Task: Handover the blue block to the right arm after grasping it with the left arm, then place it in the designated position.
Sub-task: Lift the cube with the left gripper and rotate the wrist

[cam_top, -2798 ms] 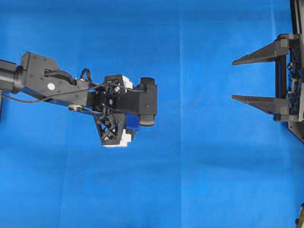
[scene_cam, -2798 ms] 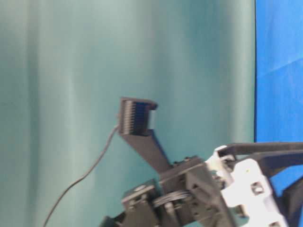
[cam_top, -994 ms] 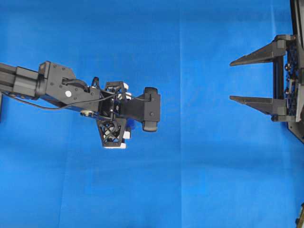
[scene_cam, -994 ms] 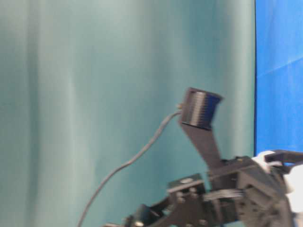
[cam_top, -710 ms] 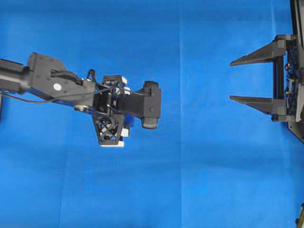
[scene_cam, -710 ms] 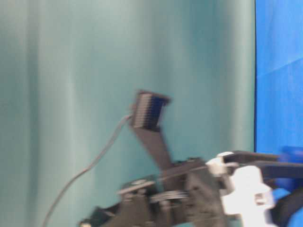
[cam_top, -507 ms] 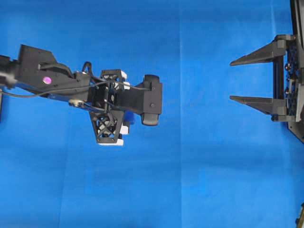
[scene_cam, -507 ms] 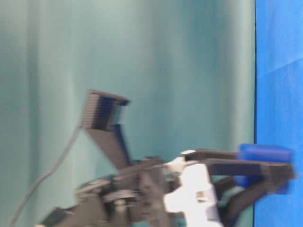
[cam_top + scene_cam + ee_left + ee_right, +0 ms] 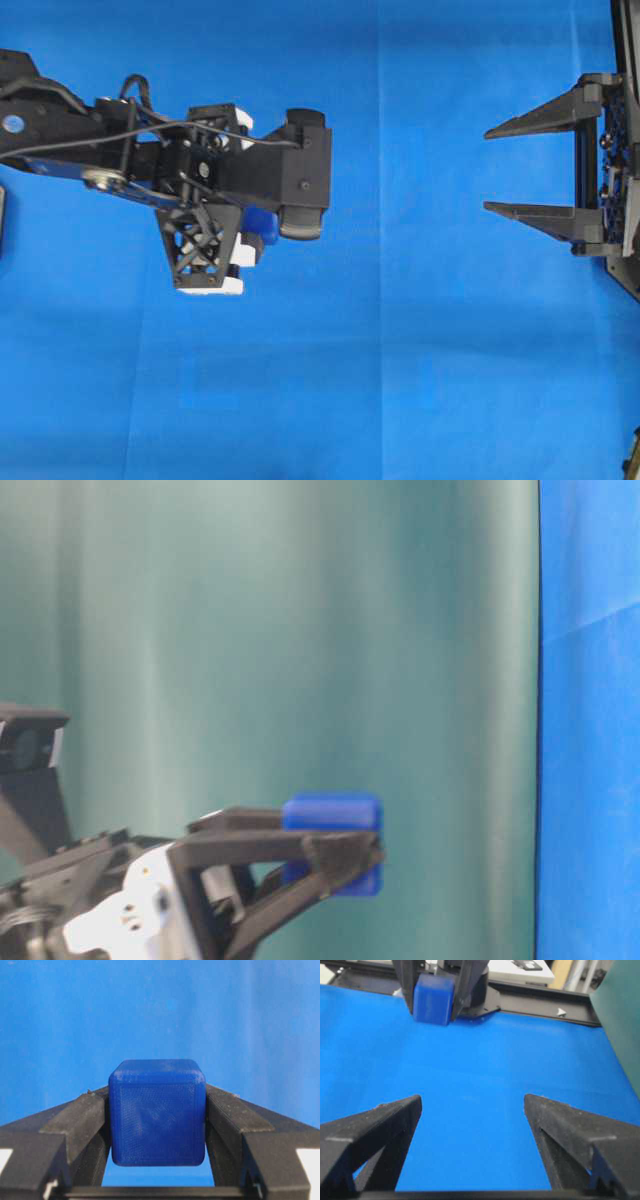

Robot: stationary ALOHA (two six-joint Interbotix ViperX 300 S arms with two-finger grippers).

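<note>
Left gripper point(image 9: 157, 1125) clamped on the blue block point(image 9: 157, 1112), one finger point(image 9: 75, 1120) on each side face, block clear of the blue tabletop point(image 9: 420, 360). Against a second ago: raised, looming larger from overhead, wrist tipped so the block point(image 9: 333, 842) now shows at the fingertips in the table-level view. Right gripper point(image 9: 515, 167) unchanged, spread wide and empty at the right edge, well apart from the block point(image 9: 433, 998)

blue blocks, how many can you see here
1. The blue block is clamped between the left gripper jaws, lifted off the cloth. None elsewhere in view.
</note>
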